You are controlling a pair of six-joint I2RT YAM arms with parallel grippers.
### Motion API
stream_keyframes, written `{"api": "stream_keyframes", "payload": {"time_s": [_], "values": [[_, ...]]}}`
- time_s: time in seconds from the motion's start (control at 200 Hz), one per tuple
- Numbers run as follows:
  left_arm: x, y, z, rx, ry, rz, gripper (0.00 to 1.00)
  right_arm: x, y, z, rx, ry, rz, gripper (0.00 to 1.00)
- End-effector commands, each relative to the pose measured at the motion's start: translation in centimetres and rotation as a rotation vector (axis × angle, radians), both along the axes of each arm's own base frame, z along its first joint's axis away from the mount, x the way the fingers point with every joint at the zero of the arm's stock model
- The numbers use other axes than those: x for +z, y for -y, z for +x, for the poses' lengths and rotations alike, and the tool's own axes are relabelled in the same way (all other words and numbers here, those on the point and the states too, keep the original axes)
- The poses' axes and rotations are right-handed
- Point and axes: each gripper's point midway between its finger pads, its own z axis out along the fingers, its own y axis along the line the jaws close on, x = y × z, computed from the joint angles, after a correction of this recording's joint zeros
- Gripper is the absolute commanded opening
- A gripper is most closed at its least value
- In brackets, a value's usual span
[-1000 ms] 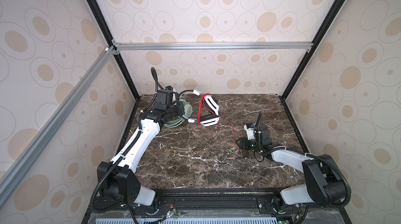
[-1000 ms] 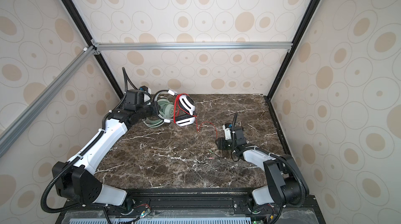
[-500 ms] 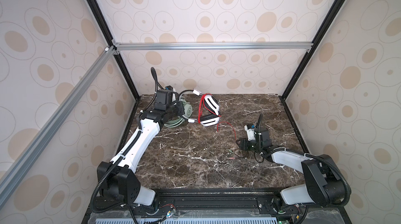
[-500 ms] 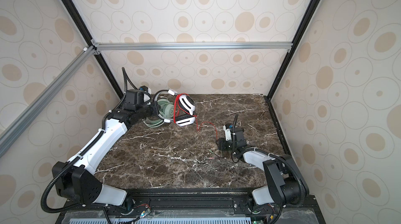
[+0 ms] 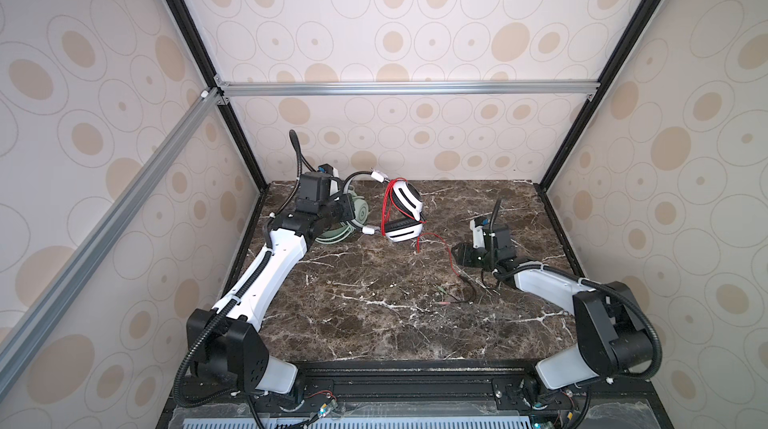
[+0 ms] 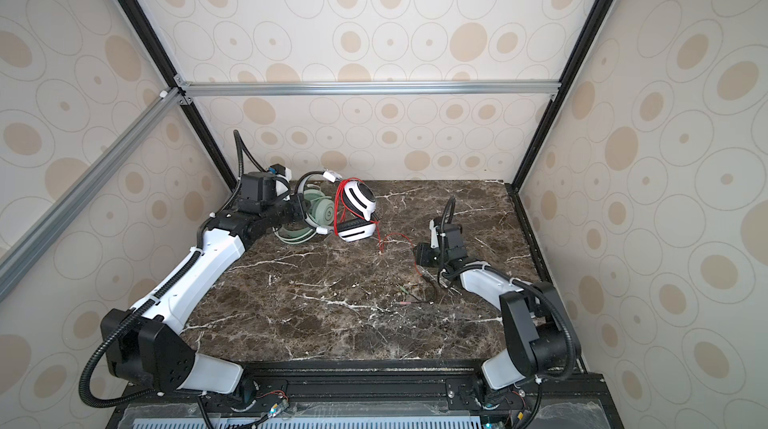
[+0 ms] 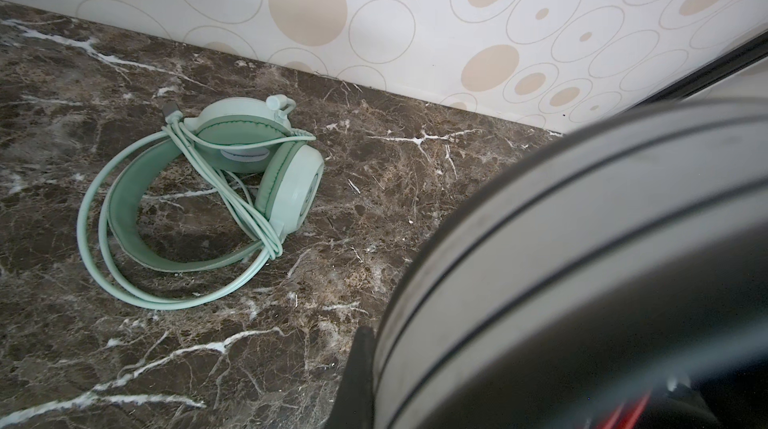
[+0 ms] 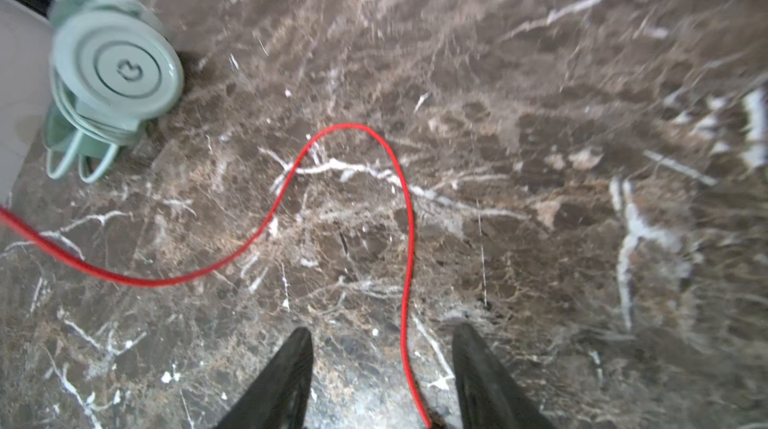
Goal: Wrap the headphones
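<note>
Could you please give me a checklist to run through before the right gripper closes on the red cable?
1. Left gripper shut on the headband of the white headset: ok.
2. Red cable runs between the open fingers of the right gripper: ok.
3. Cable gripped there: not ok, jaws stand apart.
4. Turns around the white headset: ok; tightness cannot tell.
5. Green headset wrapped in its own cable: ok.
6. Plug end loose on the table: ok.
</note>
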Motion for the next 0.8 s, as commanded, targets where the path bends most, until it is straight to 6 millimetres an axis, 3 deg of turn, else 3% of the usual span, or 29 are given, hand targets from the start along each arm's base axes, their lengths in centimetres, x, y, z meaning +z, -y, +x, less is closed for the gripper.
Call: {"api": "stream_keyframes", "payload": {"time_s": [0.0, 0.46, 0.795], "values": [[3.1, 1.0, 0.6, -0.027, 0.087, -0.077, 0.00, -1.5, -0.3, -0.4, -0.005, -0.089, 0.016, 0.57], [2.9, 1.5, 0.7, -0.052, 0.087, -0.095, 0.00, -3.8, -2.2, -0.4, 0.050, -0.185, 0.088, 0.56], [3.1, 1.5, 0.6, -0.049, 0.084, -0.098, 0.00, -4.3, -3.2, -0.4, 0.087, -0.211, 0.128, 0.55]]}}
